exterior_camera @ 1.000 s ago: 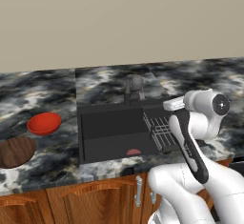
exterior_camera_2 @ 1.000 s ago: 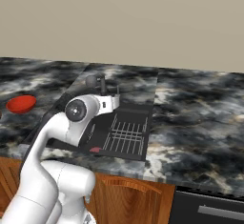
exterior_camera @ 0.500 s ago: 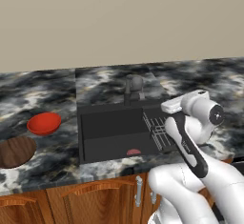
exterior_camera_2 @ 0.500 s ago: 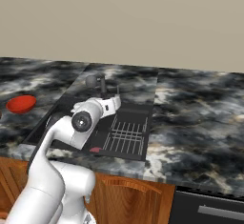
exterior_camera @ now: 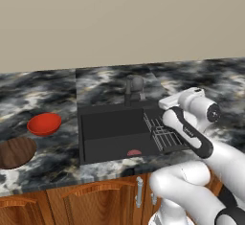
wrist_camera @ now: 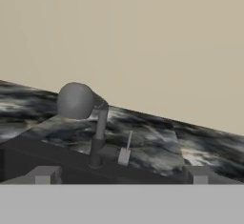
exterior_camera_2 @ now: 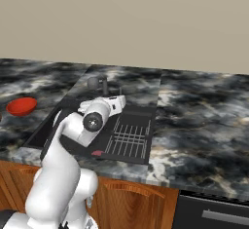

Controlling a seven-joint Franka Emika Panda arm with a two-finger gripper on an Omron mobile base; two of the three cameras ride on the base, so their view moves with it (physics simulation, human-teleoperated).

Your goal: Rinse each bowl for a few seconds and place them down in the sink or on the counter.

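Claw [wrist_camera: 120, 174] spread empty, aimed at faucet [wrist_camera: 86, 118]; red bowl [exterior_camera: 44, 123], brown bowl [exterior_camera: 15, 152] left of sink [exterior_camera: 115, 132], unrinsed.

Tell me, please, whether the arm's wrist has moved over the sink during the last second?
Yes. In the left base view the wrist has edged left toward the faucet, judged against the wire rack, which stayed put.
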